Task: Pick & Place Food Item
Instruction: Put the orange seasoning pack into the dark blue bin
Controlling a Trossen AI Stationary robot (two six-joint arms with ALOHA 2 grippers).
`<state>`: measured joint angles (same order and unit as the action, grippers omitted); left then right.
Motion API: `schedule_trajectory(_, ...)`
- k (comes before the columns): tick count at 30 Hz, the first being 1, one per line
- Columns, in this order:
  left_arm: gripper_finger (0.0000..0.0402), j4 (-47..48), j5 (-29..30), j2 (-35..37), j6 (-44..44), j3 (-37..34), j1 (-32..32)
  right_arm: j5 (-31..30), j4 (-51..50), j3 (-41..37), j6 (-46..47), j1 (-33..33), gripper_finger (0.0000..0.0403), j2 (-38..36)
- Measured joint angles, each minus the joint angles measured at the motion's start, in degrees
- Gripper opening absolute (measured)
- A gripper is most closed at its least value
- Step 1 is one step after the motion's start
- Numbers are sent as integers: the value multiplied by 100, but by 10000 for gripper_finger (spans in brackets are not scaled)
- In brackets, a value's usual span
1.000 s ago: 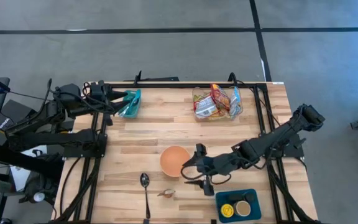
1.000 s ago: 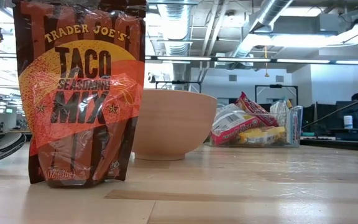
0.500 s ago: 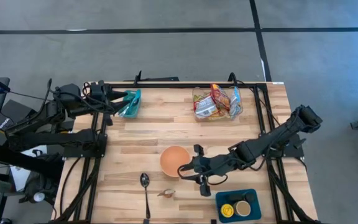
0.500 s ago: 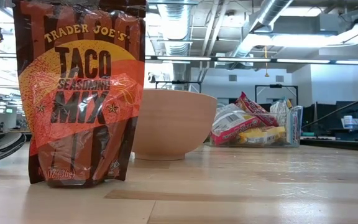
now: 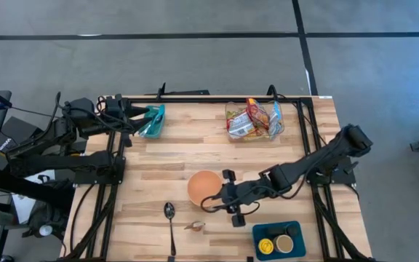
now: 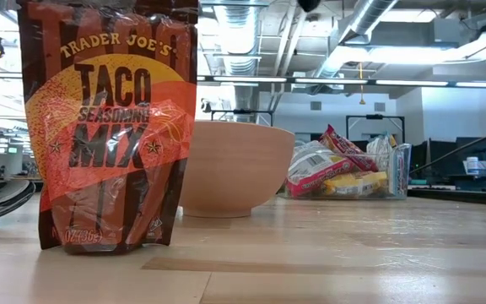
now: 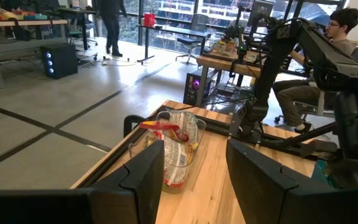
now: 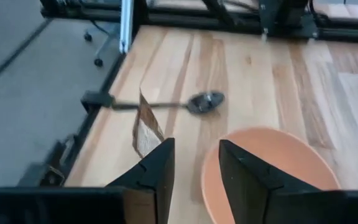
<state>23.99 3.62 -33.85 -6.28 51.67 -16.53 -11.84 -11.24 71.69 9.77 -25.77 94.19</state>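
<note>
A taco seasoning mix packet stands upright on its bottom edge near the table's front edge, close to the low camera. An orange bowl sits just behind it. My right gripper hovers at the bowl's near right rim, above the table, its fingers a little apart with nothing between them. Past those fingers the right wrist view shows the bowl, the packet and a spoon. My left gripper waits at the far left, open.
A clear container of snack packets stands at the far edge. A blue tray with round tins lies at the near right. The spoon lies left of the packet. A teal object lies by my left gripper. A person sits beyond the table.
My right gripper has come lower, staying by the bowl's near right rim. A dark part of it now shows at the top of the low view. Bowl, packet and spoon have stayed put.
</note>
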Motion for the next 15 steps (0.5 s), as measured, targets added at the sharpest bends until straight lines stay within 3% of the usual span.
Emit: schedule_trajectory(15, 168, 0, 0, 0, 0, 0, 0, 1, -1505, 1, -284, -44, 118, -595)
